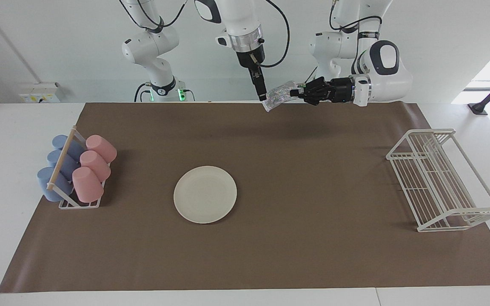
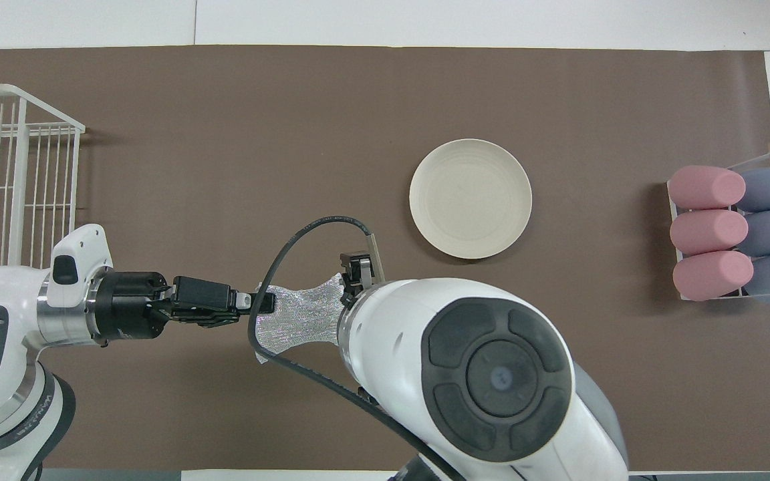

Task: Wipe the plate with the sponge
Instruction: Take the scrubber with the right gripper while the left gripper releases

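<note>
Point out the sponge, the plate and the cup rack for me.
sponge [image 2: 301, 317], overhead view, middle of the silvery wad between both grippers.
plate [image 1: 205, 194], facing view, centre of its flat face.
cup rack [image 1: 61, 163], facing view, its wooden bar.

Both black two-finger grippers are meeting in the air over the brown mat's [image 1: 313, 178] robot-side edge: the left gripper [image 1: 297, 93] is pinching the small silvery-grey, glittery sponge [image 1: 280, 95] (the right gripper is open at its other end), while the round cream-white plate [image 1: 205, 194] is lying well apart.

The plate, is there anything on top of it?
No. The plate lies bare on the brown mat. The sponge hangs in the air near the robots, held by the left gripper only.
</note>
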Motion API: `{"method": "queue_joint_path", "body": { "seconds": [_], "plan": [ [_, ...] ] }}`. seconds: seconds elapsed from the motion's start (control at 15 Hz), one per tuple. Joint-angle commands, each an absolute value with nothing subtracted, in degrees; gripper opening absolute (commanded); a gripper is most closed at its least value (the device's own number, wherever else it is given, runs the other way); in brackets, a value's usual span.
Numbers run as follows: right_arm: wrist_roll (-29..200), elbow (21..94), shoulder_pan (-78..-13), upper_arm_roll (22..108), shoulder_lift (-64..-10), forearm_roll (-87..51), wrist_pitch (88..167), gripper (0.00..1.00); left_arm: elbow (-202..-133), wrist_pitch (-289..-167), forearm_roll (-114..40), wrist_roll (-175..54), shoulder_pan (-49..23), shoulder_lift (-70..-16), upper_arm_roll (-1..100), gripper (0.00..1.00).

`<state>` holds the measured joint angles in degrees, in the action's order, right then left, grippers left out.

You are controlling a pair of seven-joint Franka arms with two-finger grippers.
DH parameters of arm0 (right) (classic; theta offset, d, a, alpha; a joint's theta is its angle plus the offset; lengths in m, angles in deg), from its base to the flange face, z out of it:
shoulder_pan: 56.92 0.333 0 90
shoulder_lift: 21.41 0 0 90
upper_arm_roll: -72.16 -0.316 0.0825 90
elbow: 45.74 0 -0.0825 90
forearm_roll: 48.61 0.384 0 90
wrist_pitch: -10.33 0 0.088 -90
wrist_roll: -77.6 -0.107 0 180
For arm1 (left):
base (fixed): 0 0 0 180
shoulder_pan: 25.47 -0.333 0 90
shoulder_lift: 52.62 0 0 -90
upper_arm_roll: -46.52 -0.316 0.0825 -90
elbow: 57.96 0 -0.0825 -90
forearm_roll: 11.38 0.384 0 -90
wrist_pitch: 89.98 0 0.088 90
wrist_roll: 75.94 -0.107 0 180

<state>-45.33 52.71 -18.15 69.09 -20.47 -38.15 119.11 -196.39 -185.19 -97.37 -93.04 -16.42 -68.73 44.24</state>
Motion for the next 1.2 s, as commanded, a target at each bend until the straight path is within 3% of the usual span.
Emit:
{"method": "queue_joint_path", "body": {
  "seconds": [0.0, 0.47, 0.73, 0.8, 0.93, 1.0, 1.13],
  "plan": [
    [-47.6, 55.1, -17.3, 68.9, -19.0, -37.0, 121.3, 1.00, -198.8, -187.0, -98.7, -94.0, -14.9, -71.0, 43.5, 0.00],
    [-49.8, 58.9, -13.6, 68.9, -19.2, -37.0, 129.9, 1.00, -198.8, -186.6, -98.7, -94.0, -14.6, -71.3, 43.5, 0.00],
    [-49.1, 59.3, -13.8, 68.9, -19.2, -37.0, 130.7, 0.98, -198.9, -186.4, -98.6, -94.0, -14.7, -71.4, 43.5, 0.00],
    [-49.0, 59.5, -13.9, 68.9, -19.3, -37.0, 131.4, 0.77, -198.9, -186.4, -98.6, -94.0, -14.7, -71.4, 43.4, 0.00],
    [-45.6, 59.6, -13.9, 68.9, -19.3, -37.0, 131.6, 0.22, -198.9, -186.3, -98.5, -94.0, -14.7, -71.4, 43.4, 0.00],
    [-44.1, 59.6, -13.9, 68.9, -19.2, -37.0, 131.2, 0.00, -199.1, -186.3, -98.4, -94.0, -14.8, -71.6, 43.4, 0.00],
    [-43.8, 59.6, -13.9, 68.9, -19.3, -37.0, 131.3, 0.00, -199.3, -186.0, -98.3, -94.0, -15.0, -71.8, 43.4, 0.00]
  ]
}}
